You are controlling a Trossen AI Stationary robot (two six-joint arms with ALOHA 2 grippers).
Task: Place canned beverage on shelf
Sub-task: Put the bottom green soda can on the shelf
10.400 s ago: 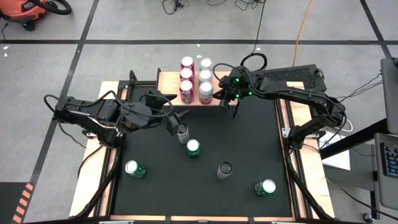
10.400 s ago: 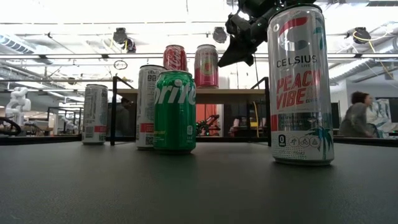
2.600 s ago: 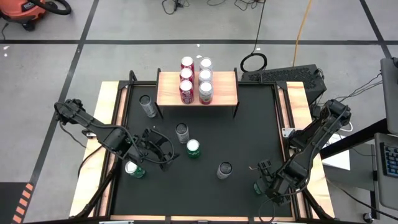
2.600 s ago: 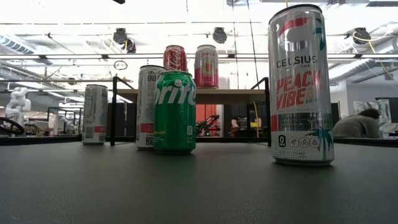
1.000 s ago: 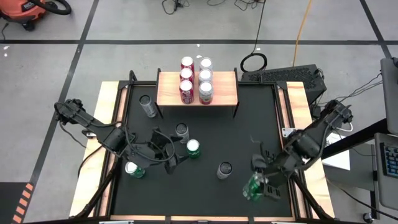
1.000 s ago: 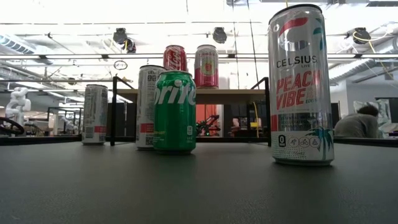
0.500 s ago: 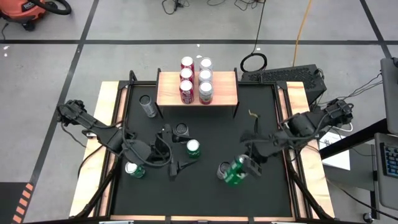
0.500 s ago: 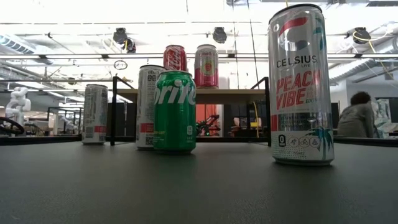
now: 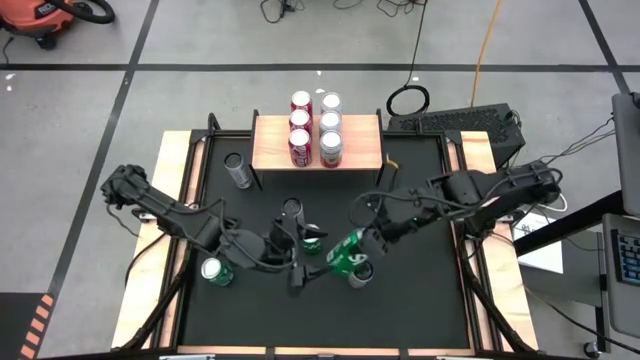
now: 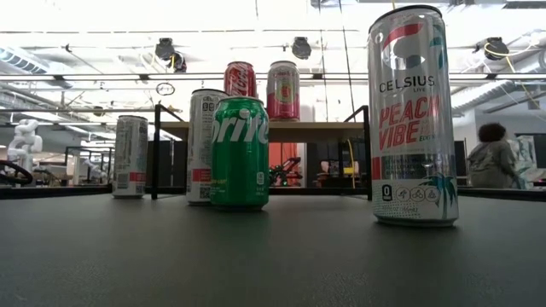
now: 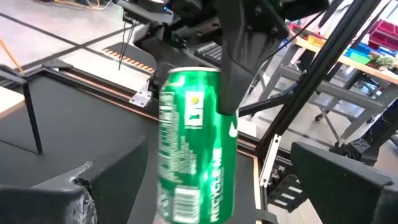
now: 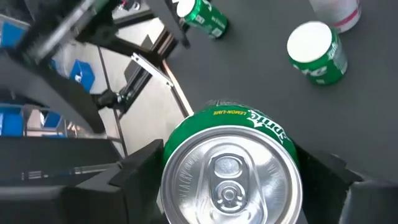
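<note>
Right claw (image 9: 352, 252) pinches a green Sprite can (image 9: 345, 252), tipped on its side above the middle of the black counter (image 9: 420, 290). Only the right wrist view shows the can's silver top (image 12: 229, 180) squeezed between both fingers. Left claw (image 9: 297, 262) is spread wide, stretched low beside it. The wooden shelf (image 9: 360, 150) holds six cans at the far edge.

1. Cans on the shelf (image 9: 360, 140): six, in two rows of three.
2. Green cans (image 9: 346, 254): three.
3. Silver cans (image 9: 237, 170) off the shelf: three.
4. Arms: two.
</note>
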